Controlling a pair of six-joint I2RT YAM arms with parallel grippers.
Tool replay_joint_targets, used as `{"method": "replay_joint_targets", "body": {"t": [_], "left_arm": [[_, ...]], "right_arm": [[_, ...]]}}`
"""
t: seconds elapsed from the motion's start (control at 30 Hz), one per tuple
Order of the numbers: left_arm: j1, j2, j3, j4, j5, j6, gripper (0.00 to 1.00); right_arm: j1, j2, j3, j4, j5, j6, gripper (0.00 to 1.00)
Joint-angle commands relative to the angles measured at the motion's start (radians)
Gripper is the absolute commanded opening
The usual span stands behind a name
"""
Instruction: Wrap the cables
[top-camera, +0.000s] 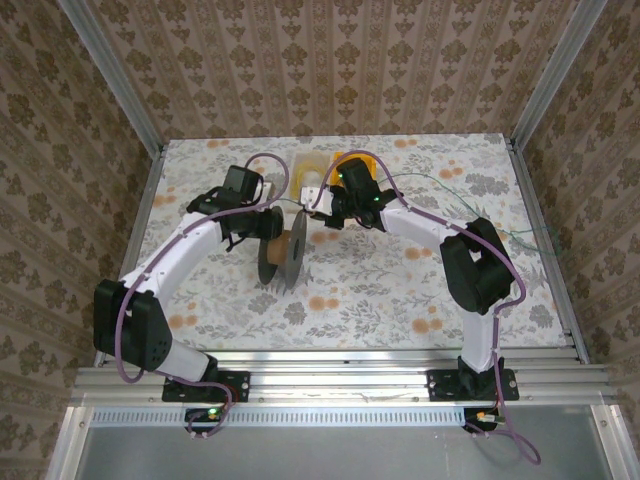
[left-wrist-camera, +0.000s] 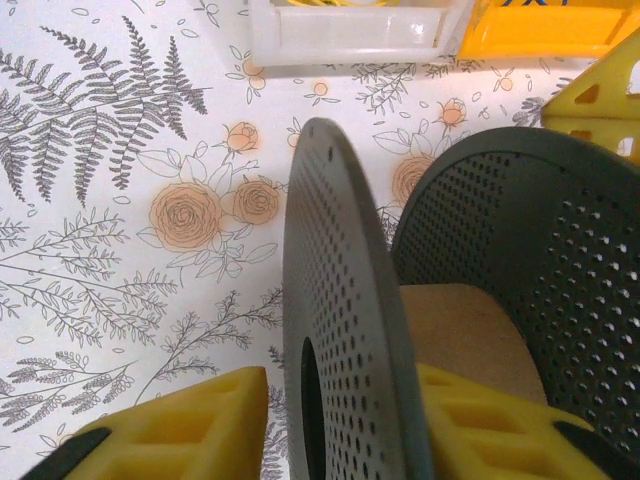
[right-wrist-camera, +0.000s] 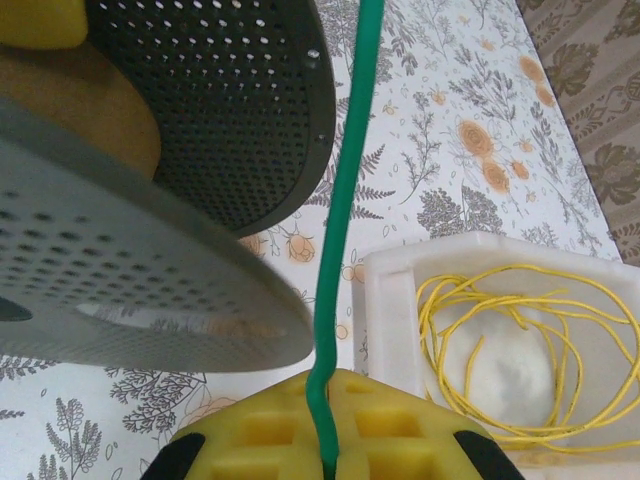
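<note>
Core (left-wrist-camera: 460, 330) bare, nothing wound yet; right gripper (right-wrist-camera: 330, 442) pinches green cable (right-wrist-camera: 345, 200); left gripper (left-wrist-camera: 340, 420) straddles spool flange (left-wrist-camera: 340, 280), grip unclear; yellow cable (right-wrist-camera: 424, 325) lies in tray (right-wrist-camera: 385, 290).

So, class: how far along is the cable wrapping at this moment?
Done: nothing wound; the spool has a bare cardboard core. In hand: right jaws pinch the green cable beside the spool; left jaws straddle one flange. Left: winding it, then the yellow cable in the white tray.
</note>
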Motion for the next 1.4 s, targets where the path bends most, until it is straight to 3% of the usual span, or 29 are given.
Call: {"method": "replay_joint_targets", "body": {"t": [0.0, 0.43, 0.77, 1.13, 1.37], "left_arm": [[-0.007, 0.014, 0.041, -0.031, -0.018, 0.008, 0.33], [-0.013, 0.035, 0.063, -0.051, -0.018, 0.020, 0.00], [-0.014, 0.023, 0.062, -0.059, 0.007, 0.050, 0.00], [0.003, -0.107, 0.141, -0.196, 0.049, 0.167, 0.00], [0.010, -0.154, 0.170, -0.222, 0.080, 0.182, 0.00]], "right_arm": [[0.003, 0.008, 0.030, -0.021, -0.023, 0.008, 0.00], [0.001, 0.005, 0.028, -0.026, -0.024, 0.007, 0.00], [-0.025, 0.007, 0.016, -0.011, -0.020, 0.030, 0.00], [-0.128, 0.024, 0.086, -0.036, -0.047, 0.050, 0.00], [-0.144, 0.045, 0.133, -0.064, -0.060, 0.053, 0.00]]}}
